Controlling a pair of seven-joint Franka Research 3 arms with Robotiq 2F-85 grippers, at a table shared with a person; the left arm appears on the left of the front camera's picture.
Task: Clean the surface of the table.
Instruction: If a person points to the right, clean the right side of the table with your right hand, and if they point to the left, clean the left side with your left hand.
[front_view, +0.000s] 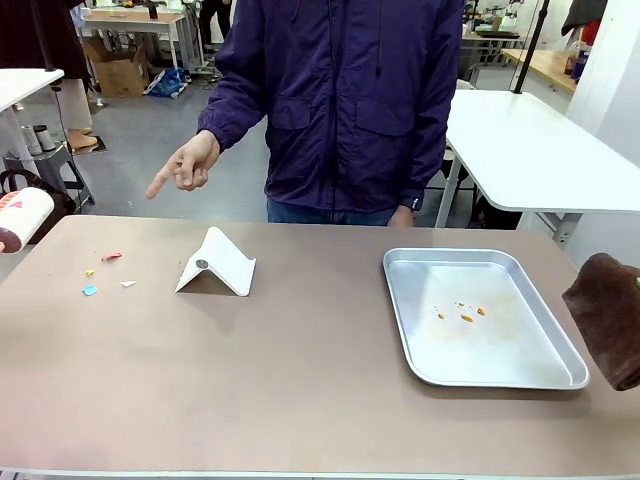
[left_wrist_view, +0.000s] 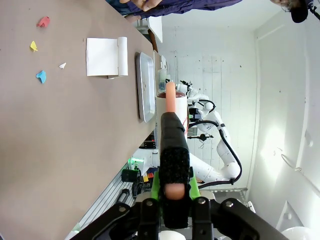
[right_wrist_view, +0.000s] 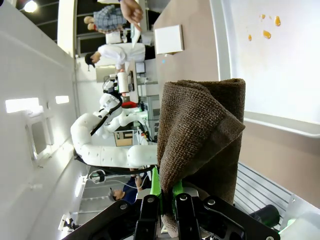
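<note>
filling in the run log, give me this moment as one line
left gripper: shut on roller | right gripper: shut on brown cloth | person's hand: pointing toward scraps | table: not yet wiped

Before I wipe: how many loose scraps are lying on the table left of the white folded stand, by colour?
red scrap: 1
yellow scrap: 1
blue scrap: 1
white scrap: 1
Total on the table: 4
</note>
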